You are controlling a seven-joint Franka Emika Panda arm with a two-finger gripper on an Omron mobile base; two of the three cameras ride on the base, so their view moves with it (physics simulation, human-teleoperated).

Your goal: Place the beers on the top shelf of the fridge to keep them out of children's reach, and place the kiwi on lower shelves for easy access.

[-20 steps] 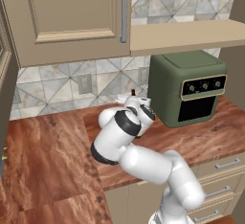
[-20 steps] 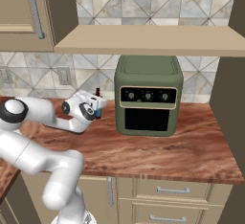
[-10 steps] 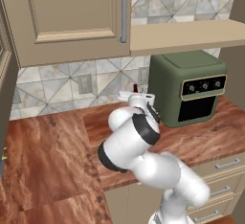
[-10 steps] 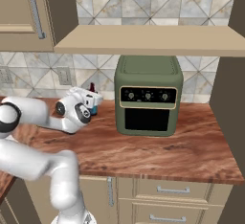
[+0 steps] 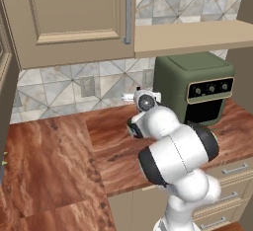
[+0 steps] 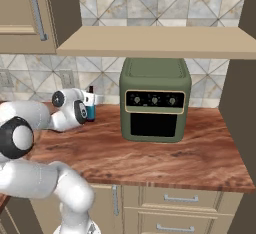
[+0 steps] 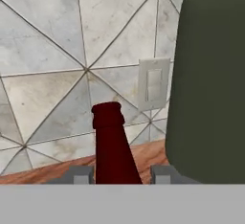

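My gripper (image 7: 119, 174) is shut on the dark maroon beer (image 7: 112, 146), whose neck and red cap rise between the two fingertips (image 7: 79, 174). From the right base view the beer (image 6: 90, 110) stands upright with its blue label showing, held by the gripper (image 6: 92, 101) just left of the green oven and close to the tiled wall. In the left base view the gripper (image 5: 144, 99) sits behind my white forearm, in front of the wall. The fridge, its shelves and the kiwi are out of view.
The squat green oven (image 6: 155, 103) stands on the wooden counter (image 6: 165, 158) right beside the bottle and looms at the right of the hand view (image 7: 210, 84). A wall socket (image 7: 153, 84) lies behind the bottle. A shelf (image 6: 155, 43) and a cabinet (image 5: 74, 18) hang overhead.
The arm's elbow has swung from the left towards the right and nearer the cameras. The hand with the bottle has shifted slightly left, away from the oven.
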